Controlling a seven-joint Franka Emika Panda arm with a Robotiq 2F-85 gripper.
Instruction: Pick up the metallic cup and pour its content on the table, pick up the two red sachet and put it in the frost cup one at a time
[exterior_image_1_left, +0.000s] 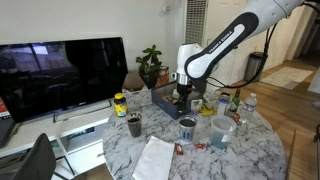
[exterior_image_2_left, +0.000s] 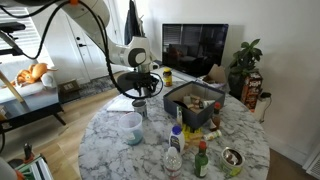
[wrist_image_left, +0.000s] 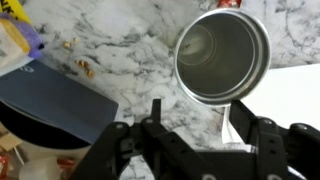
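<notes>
Closest up is the gripper (wrist_image_left: 196, 116), poking in from the bottom of the wrist view. Its fingers look spread apart with bare marble between them, so it isn't gripping anything. The view's a bit soft on one fingertip, so take that with a pinch of salt.

Just ahead of the fingertips, a touch off to one side, sits the metallic cup (wrist_image_left: 222, 55). It's upright on the table (wrist_image_left: 130, 40), and you can look straight down into it. An exterior view has it (exterior_image_2_left: 139, 107) right under the hand, with the frost cup (exterior_image_2_left: 133, 128) close beside it.

Further ahead on the hand's other side there are some small brown bits (wrist_image_left: 80, 66) on the marble, maybe what came out of the cup. A dark blue open box stands beside the hand on that side too.

I can pick out the two red sachets near the metal cup in an exterior view, but they're tiny.

What could go wrong:
- The metal cup's rim is really close to the fingers, so any sideways swing on the way up could clip it and tip it over.
- The sachets are flat on slick marble. The fingers could just skate over one or push it away instead of pinching it.
- The frost cup looks light, so a nudge during the drop could shove it.
- Bottles are crowded nearby too.
</notes>
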